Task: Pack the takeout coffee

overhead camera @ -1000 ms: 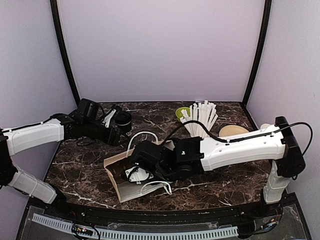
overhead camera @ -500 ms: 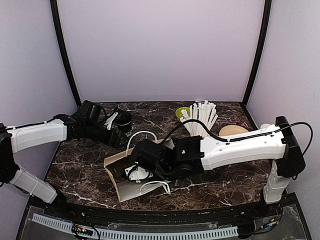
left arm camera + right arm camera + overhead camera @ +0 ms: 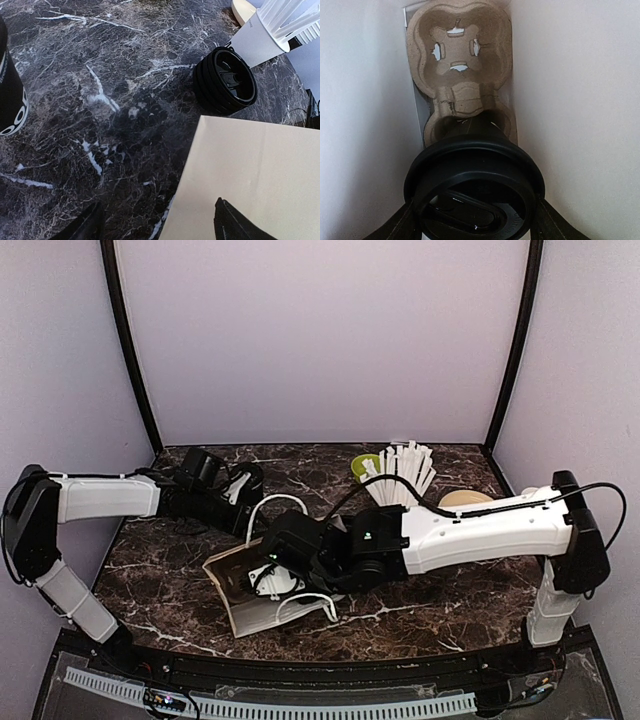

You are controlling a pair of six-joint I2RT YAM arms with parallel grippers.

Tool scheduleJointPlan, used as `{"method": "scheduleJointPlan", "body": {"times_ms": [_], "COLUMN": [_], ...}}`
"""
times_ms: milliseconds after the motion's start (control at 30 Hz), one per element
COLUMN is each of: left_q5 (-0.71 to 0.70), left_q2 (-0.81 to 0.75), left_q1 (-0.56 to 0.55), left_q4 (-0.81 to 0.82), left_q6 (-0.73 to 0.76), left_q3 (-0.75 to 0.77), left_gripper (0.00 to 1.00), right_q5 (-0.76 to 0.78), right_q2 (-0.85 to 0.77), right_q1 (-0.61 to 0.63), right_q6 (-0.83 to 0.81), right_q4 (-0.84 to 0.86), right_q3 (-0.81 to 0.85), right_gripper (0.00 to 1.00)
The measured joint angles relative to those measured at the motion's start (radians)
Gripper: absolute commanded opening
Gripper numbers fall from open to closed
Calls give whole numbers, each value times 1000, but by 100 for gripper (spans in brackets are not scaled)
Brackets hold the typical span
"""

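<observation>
A takeout coffee point(image 3: 475, 192), black cup with black lid, is held between my right gripper's fingers point(image 3: 475, 227) inside the paper bag point(image 3: 570, 100). Its base sits in the near cell of the brown pulp cup carrier point(image 3: 460, 55); the far cell is empty. In the top view the right gripper point(image 3: 268, 580) is deep in the bag point(image 3: 245, 610), which stands upright. My left gripper point(image 3: 160, 227) is open and empty, low over the table at the bag's outer wall point(image 3: 255, 175); it also shows in the top view point(image 3: 243, 515). A second black cup point(image 3: 7, 95) with a white logo stands at its left.
A stack of black lids point(image 3: 225, 80) lies just beyond the bag. The white cup of straws point(image 3: 400, 480) stands at the back, with a green object point(image 3: 365, 465) to its left and a tan disc point(image 3: 465, 502) to its right. The right forearm crosses the table's middle.
My left arm has shifted right, bringing its gripper slightly closer to the bag's upper edge. The bag has shifted slightly. The right gripper stays in the bag with the cup.
</observation>
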Motion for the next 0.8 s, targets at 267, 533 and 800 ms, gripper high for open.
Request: {"method": "scheduleJointPlan", "body": {"times_ms": [267,533,800], "left_q5": [94,158,182], "left_q2": [21,46,47], "left_q1": [0,5,5], "left_q4": [56,100,113], "left_q6": [-6,-11,-11], "left_q3": [0,0,-1], "left_gripper": [74,72,72], "right_q5": [0,4,23], "right_q2": [0,3,21], "right_q1": [-27,-41,-51], "right_q6": [-3,-16,-34], "right_q4": [4,19,60], "right_q3": [-1,-12,-24], "right_gripper": [47,47,47]}}
